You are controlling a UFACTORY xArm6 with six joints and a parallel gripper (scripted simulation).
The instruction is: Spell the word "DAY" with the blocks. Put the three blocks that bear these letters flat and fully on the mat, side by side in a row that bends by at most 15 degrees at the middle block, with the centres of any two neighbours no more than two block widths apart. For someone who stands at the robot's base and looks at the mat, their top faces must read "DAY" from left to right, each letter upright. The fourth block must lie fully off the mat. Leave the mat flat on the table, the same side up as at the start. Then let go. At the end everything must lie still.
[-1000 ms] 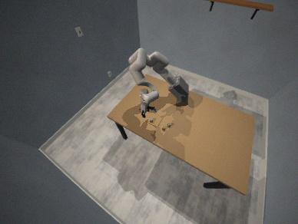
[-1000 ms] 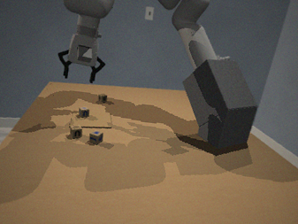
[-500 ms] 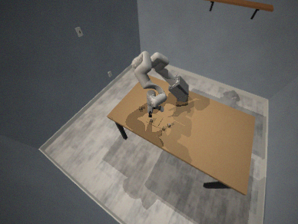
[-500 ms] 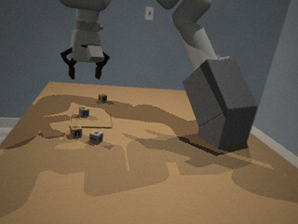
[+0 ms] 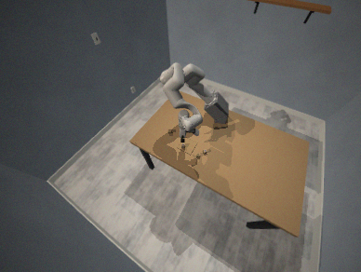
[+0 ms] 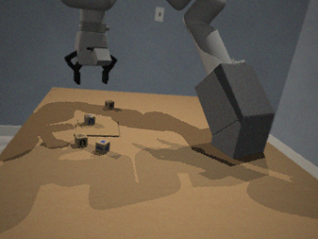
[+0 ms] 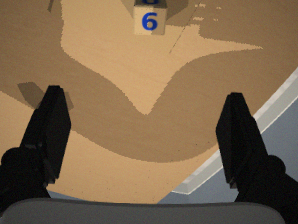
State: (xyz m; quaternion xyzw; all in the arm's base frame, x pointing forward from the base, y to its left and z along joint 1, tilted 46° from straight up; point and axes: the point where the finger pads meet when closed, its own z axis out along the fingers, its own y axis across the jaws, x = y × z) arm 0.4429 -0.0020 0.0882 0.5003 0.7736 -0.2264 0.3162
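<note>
The thin wood-coloured mat [image 6: 108,129] lies on the table. One small block [image 5: 183,146] [image 6: 90,119] stands on its left part in the exterior view. Two blocks stand off the mat on its near side in that view: one with a dark mark [image 5: 198,156] [image 6: 81,140] and one with blue marks [image 5: 205,151] [image 6: 102,146]. A fourth block [image 5: 171,131] [image 6: 109,104] stands off the mat beyond its far side. The top letters are unreadable. A block [image 7: 149,21] at the wrist view's top edge shows a blue 6. My gripper [image 6: 91,83] [image 7: 144,108] is open and empty, high above the table.
The wooden table [image 5: 265,172] [image 6: 162,228] carries broad shadows of the arm. The grey robot base [image 5: 217,108] [image 6: 243,114] stands at the right in the exterior view. A table edge and the pale floor border show at the lower right of the wrist view.
</note>
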